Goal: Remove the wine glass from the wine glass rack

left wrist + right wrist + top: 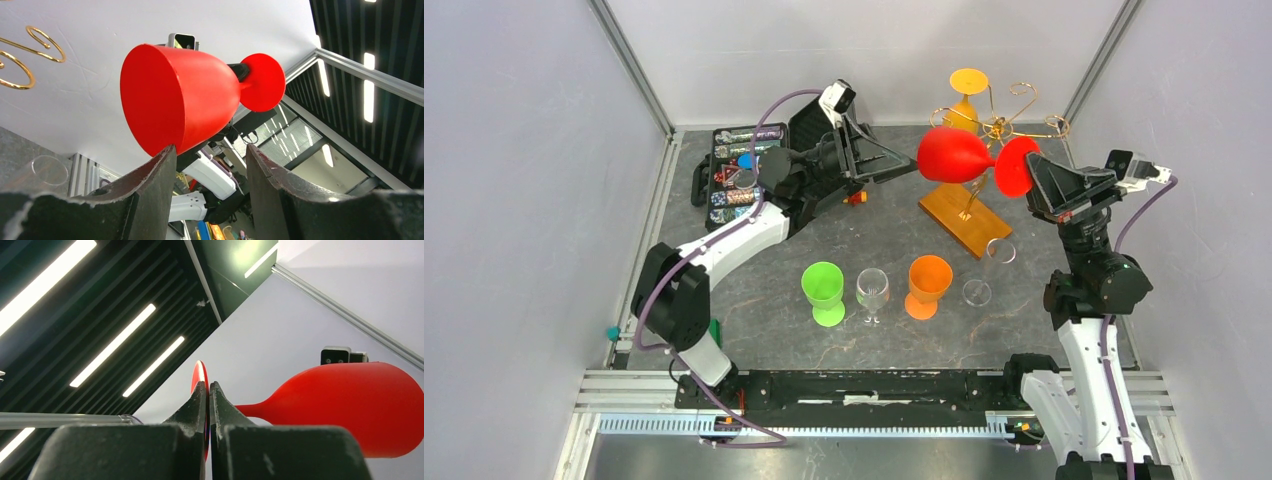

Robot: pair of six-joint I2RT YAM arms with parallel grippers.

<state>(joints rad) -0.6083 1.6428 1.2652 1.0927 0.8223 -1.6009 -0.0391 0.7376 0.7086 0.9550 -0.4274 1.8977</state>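
One red wine glass (954, 155) is hanging clear of the wine glass rack (954, 215), the right gripper (1030, 166) pinching its foot. The left gripper (902, 160) is gaping, empty, at the bowl. Only setting it down is looking left.

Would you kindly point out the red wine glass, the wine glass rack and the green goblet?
red wine glass (954, 155), top external view, on its bowl.
wine glass rack (956, 216), top external view, on its wooden base.
green goblet (823, 284), top external view, on its bowl.

Sideways wine glass (954, 155) before wine glass rack (965, 220), row of cups (871, 290) nearer, case (727, 170) at back left
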